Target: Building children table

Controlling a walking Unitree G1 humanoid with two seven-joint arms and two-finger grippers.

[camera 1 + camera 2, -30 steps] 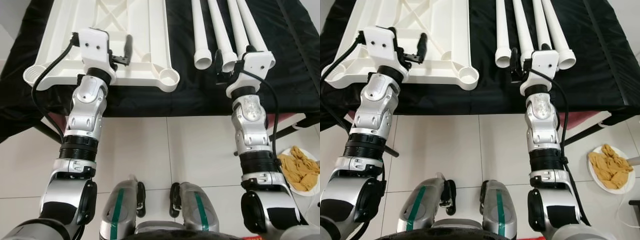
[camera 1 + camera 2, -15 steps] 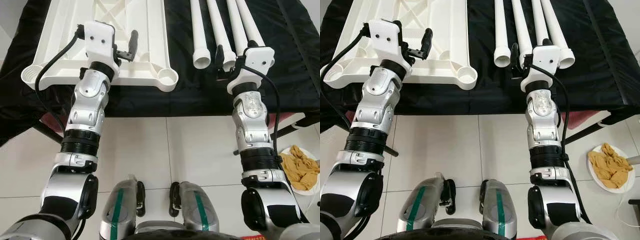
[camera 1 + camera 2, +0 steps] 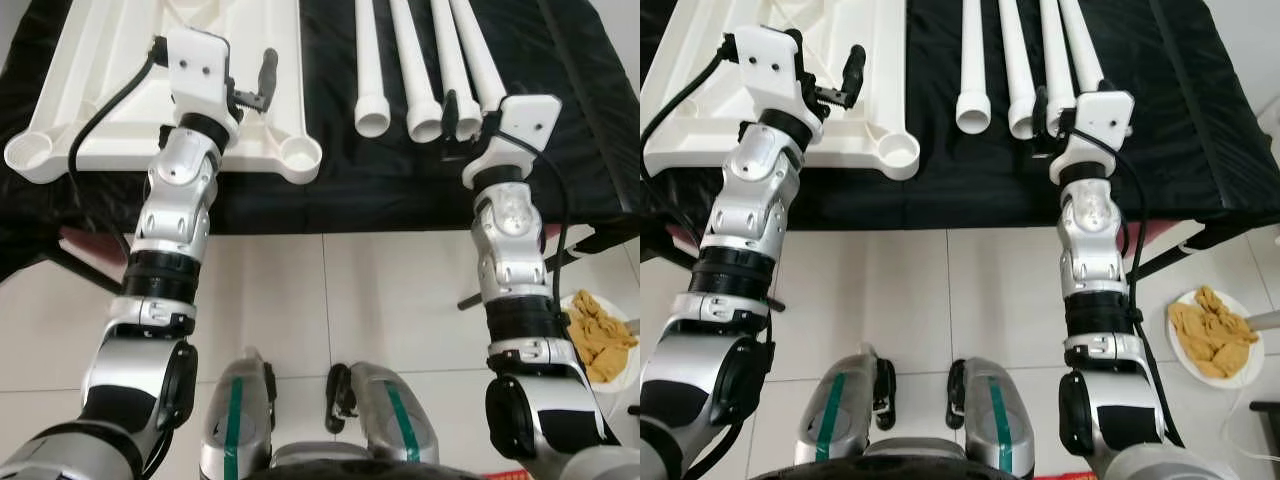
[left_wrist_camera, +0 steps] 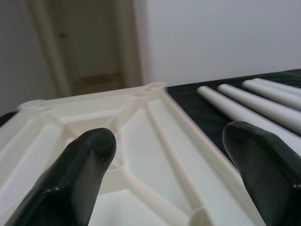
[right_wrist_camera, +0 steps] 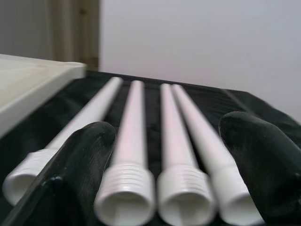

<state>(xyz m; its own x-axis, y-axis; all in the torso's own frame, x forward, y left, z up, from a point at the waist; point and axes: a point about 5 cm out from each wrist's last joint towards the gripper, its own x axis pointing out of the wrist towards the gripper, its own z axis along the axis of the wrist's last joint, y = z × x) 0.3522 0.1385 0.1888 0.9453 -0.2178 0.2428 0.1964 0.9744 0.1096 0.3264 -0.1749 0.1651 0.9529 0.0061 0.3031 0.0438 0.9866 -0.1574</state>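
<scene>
Left gripper (image 4: 164, 174) hovers with its black fingers (image 4: 70, 174) spread apart over the near edge of the white tabletop (image 3: 110, 120), which lies upside down, ribs up, on the black cloth (image 3: 400, 180) at the robot's left. To the right of the tabletop four white legs (image 3: 420, 60) lie side by side on the cloth, threaded ends toward the robot. Right gripper (image 5: 164, 165) is spread wide just before those ends, its fingers (image 5: 80, 165) flanking the middle two, touching none.
</scene>
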